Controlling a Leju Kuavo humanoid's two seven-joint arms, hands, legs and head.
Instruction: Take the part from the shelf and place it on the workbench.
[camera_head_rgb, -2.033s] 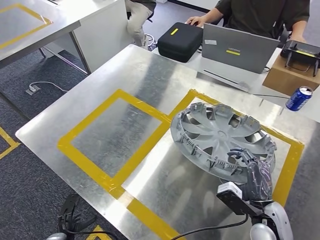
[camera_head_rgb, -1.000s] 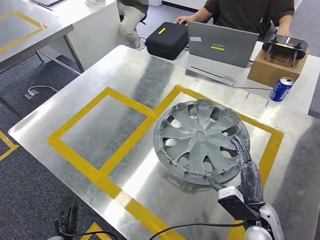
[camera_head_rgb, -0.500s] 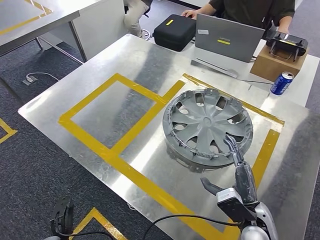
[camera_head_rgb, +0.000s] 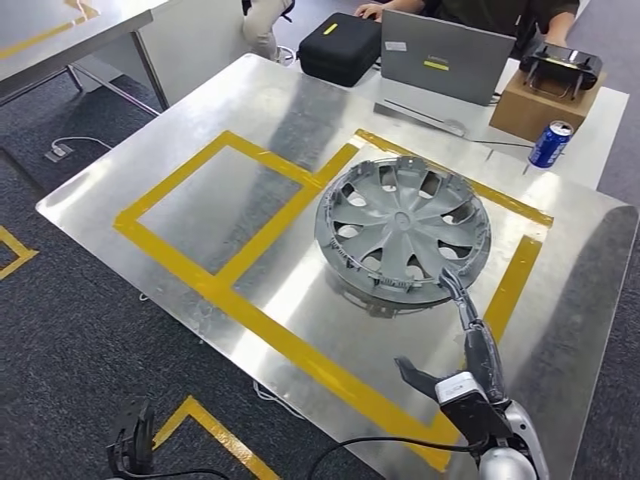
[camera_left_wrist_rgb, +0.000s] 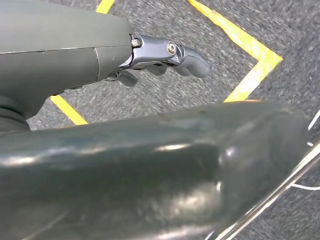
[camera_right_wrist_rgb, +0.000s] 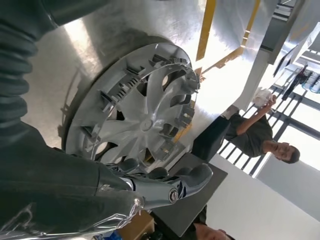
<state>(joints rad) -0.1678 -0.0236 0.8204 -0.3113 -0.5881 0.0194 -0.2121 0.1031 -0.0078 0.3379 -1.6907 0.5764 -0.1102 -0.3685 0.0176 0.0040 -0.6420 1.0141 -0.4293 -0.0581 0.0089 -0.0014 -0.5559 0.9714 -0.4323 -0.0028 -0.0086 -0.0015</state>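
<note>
The part is a grey hubcap (camera_head_rgb: 404, 230). It lies flat on the metal workbench (camera_head_rgb: 189, 110), inside the right-hand square of yellow tape (camera_head_rgb: 521, 265). My right hand (camera_head_rgb: 474, 345) is just in front of the hubcap's near rim, fingers stretched out and thumb spread, holding nothing. Its fingertips (camera_head_rgb: 451, 282) reach the rim's edge. The right wrist view has the hubcap (camera_right_wrist_rgb: 139, 120) close beyond the hand's straight fingers (camera_right_wrist_rgb: 177, 185). My left hand (camera_head_rgb: 132, 440) hangs low beside the bench over the carpet, and its fingers (camera_left_wrist_rgb: 166, 52) hold nothing.
Behind the bench a white desk carries a laptop (camera_head_rgb: 445, 55), a black case (camera_head_rgb: 340, 45), a blue can (camera_head_rgb: 549, 142) and a cardboard box (camera_head_rgb: 540, 110) with a black device on it. A person (camera_head_rgb: 483, 10) sits there. The left taped square (camera_head_rgb: 219, 205) is bare. Another table (camera_head_rgb: 60, 30) stands far left.
The hubcap, held tilted by my right hand two seconds ago, now lies flat. The hand has let go, straightened its fingers and drawn back toward me. The camera has shifted.
</note>
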